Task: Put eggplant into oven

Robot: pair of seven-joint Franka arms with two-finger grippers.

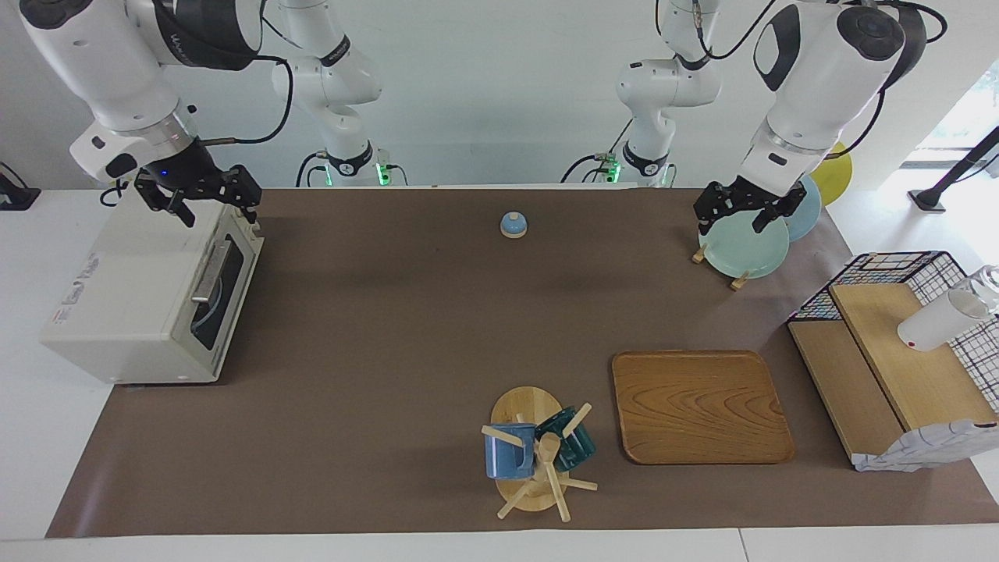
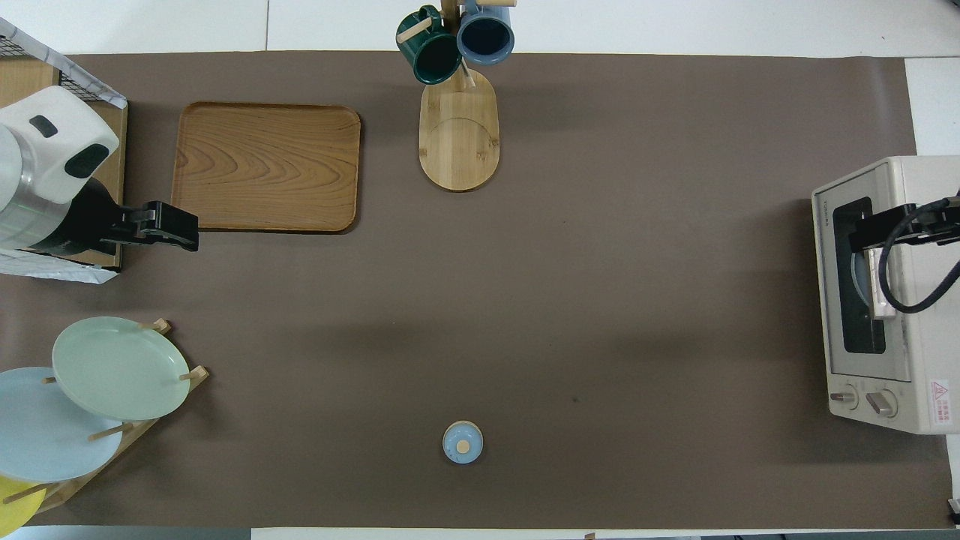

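- Lying under everything is a brown mat (image 1: 390,328) that covers most of the table.
- The oven (image 1: 133,304) stands at the right arm's end of the table, partly on the mat. Its dark glass door is closed and faces the middle of the table, and its knobs (image 2: 862,400) are at the end of its front nearer to me.
- Through the glass, a pale round shape shows inside; I cannot tell what it is.
- A wooden shelf with a wire basket (image 1: 897,269) stands at the left arm's end, and a white cup (image 1: 936,320) lies tilted on it.
- A wooden tray (image 1: 698,406) lies flat beside the shelf, with nothing on it.
- A plate rack with a pale green plate (image 1: 745,246) stands nearer to me than the tray.
- A mug tree (image 1: 531,460) carries a blue mug (image 1: 507,453) and a dark green mug (image 1: 574,441).
- My right gripper (image 1: 221,209) hangs over the top edge of the oven's door, with fingers spread apart and holding nothing.
- My left gripper (image 1: 734,221) hangs in the air by the plate rack, also spread and holding nothing.
- A small blue bell (image 1: 513,225) sits alone on the mat, near my side, between the two arms.
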